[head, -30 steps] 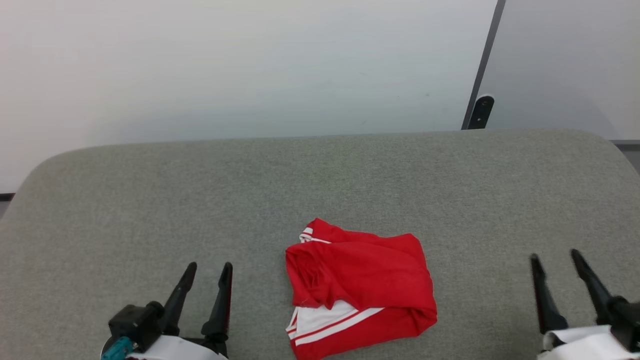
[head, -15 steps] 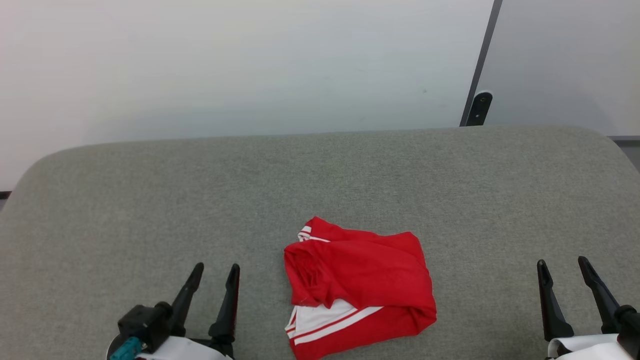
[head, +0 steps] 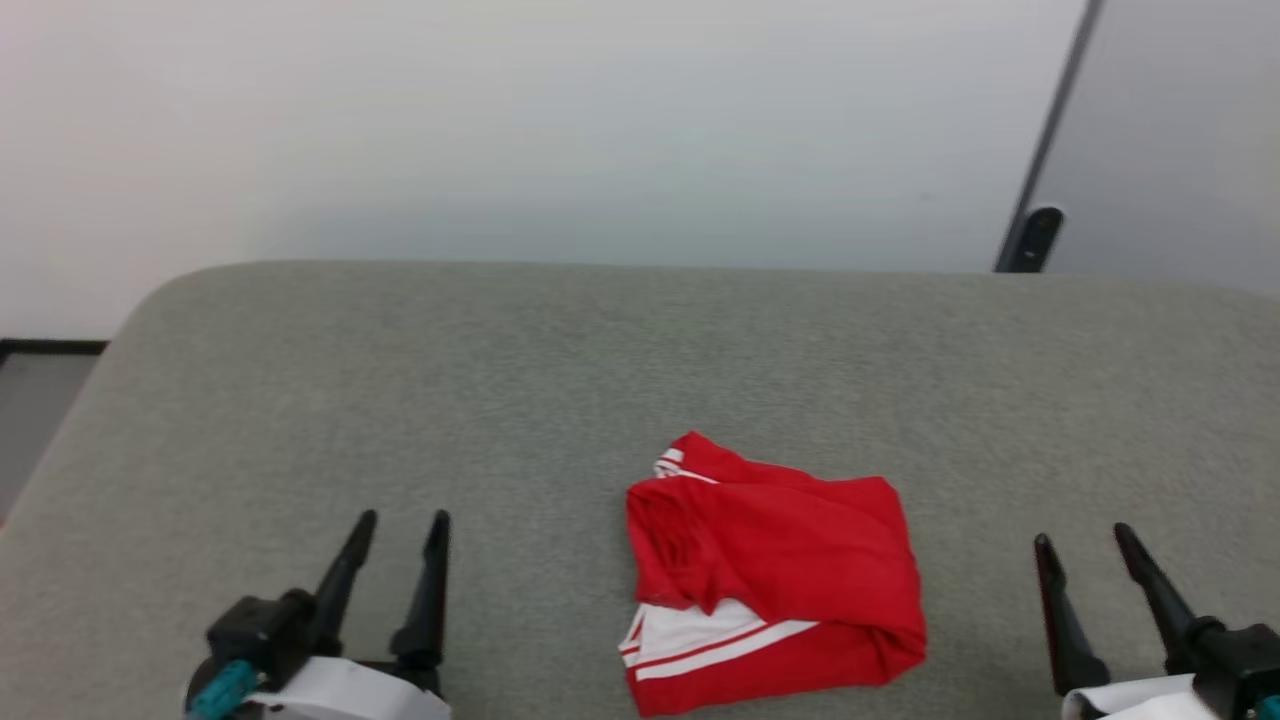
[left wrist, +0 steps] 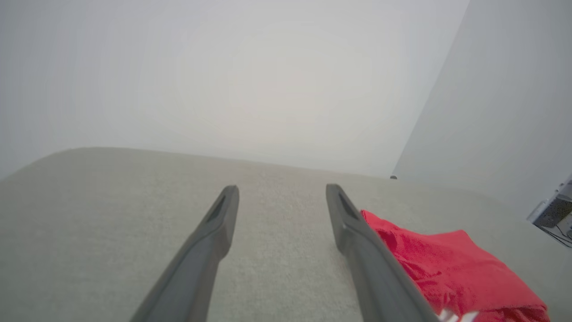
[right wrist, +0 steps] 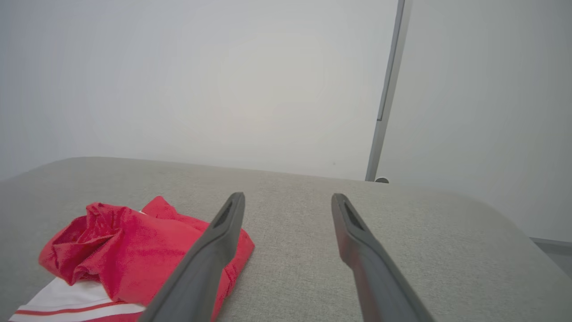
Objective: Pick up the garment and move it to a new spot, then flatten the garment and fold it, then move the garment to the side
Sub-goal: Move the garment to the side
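Gaping left hand [head: 404, 517], right hand [head: 1083, 535] — empty

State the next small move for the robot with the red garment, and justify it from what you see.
Probably swing the right gripper inward and down toward the nearest edge of the garment. Both it and the left gripper stand open, holding nothing, on either side of the garment, which lies bunched on the grey surface, untouched; the right one looks closer.
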Controlling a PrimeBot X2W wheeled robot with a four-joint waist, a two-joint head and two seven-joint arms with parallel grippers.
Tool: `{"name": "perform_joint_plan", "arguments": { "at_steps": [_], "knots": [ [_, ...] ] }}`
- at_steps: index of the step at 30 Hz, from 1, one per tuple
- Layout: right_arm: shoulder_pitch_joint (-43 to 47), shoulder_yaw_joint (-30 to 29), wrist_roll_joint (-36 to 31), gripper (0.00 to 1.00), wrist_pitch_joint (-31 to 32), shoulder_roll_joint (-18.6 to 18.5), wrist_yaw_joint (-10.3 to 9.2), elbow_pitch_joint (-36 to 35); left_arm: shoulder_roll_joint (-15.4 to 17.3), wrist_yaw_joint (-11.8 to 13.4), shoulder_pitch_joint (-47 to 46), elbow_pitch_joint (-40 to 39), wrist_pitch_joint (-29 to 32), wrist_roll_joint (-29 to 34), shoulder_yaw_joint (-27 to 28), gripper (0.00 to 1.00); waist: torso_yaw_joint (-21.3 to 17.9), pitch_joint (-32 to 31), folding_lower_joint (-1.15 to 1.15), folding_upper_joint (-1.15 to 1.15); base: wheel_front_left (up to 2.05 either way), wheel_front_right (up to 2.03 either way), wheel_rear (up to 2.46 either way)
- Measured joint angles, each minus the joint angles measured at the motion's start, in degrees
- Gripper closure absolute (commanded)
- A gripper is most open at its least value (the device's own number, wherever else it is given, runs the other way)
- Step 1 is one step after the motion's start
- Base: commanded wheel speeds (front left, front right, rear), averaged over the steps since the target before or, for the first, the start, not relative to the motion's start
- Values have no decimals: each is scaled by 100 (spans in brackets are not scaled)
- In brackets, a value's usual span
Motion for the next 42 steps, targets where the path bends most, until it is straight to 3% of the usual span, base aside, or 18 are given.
{"name": "perform_joint_plan", "arguments": {
  "at_steps": [10, 19, 32, 36, 42],
  "knots": [
    [-41, 327, -4, 0, 0, -36, 0, 233, 97, 0, 172, -56, 0, 3, 339, 0, 565, -101, 0, 0, 0, 0, 0],
    [-384, 503, 204, 0, 280, -319, 0, 876, 44, 0, 184, -96, 0, 4, 246, 0, 692, -88, 0, 0, 0, 0, 0],
    [-1550, 970, 1512, 0, 3754, -896, 0, 1475, -22, 0, 119, 26, 0, -145, -83, 0, 972, 65, 0, 0, 0, 0, 0],
    [-1752, 927, 1616, 0, 4711, -882, 0, 1606, -53, 0, 63, 68, 0, -159, -172, 0, 1099, 161, 0, 0, 0, 0, 0],
    [-1990, 699, 1559, 0, 5653, -614, 0, 1808, -94, 0, -64, 108, 0, -227, -283, 0, 1270, 352, 0, 0, 0, 0, 0]
  ]
}}
